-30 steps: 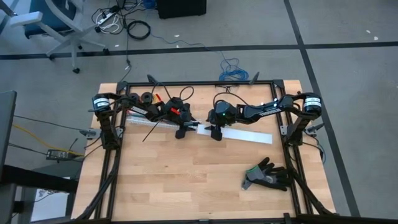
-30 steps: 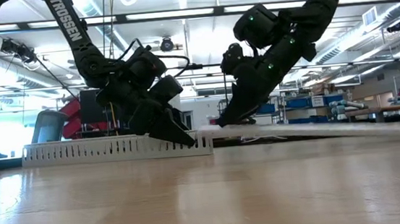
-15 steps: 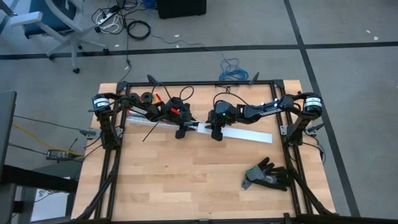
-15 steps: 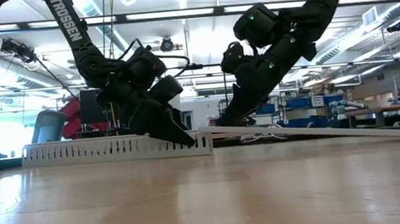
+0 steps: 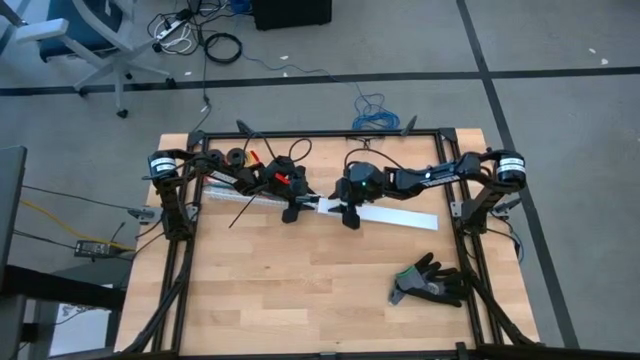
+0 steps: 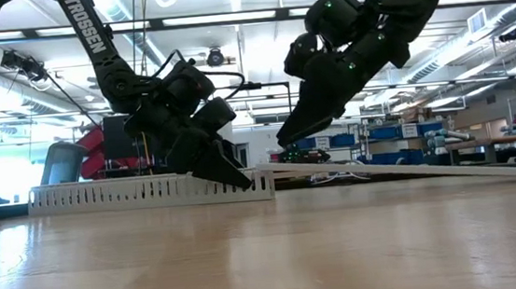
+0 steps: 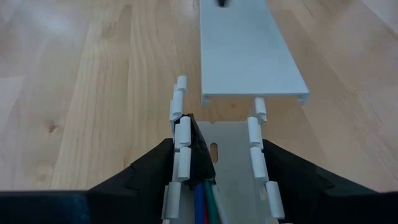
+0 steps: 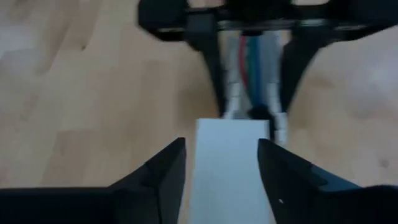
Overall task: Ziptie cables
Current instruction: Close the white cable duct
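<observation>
The glove [image 5: 432,281] lies on the wooden surface [image 5: 300,290] nearest the front edge, well clear of the duct [image 5: 235,182] and to its right in the high view. Farther in, the white slotted duct lies across the surface, and the flat white cover [image 5: 395,215] continues from its open end, tilted with its duct-side end raised in the low view. The left tool [image 7: 217,171] stands at that open end with its fingers [image 7: 146,171] spread on the outer sides of the two slotted walls, touching or nearly touching them; whether it presses them cannot be told. The cables [image 7: 202,199], blue, red and green strands with a dark wrap at their tip, lie inside the duct between those fingers, running back along the channel. The right tool [image 8: 221,168] hovers just past the duct's open end, above the near end of the cover, its fingers parted about as wide as the cover with one on each side of it; the low view shows it lifted clear above the cover, holding nothing. A thin dark strip sticks out slanted above the surface by the left arm, on the duct's near side, close to the left tool and apart from both tools. Beyond the duct, small black spools [image 5: 225,156] sit by the far frame rail.
</observation>
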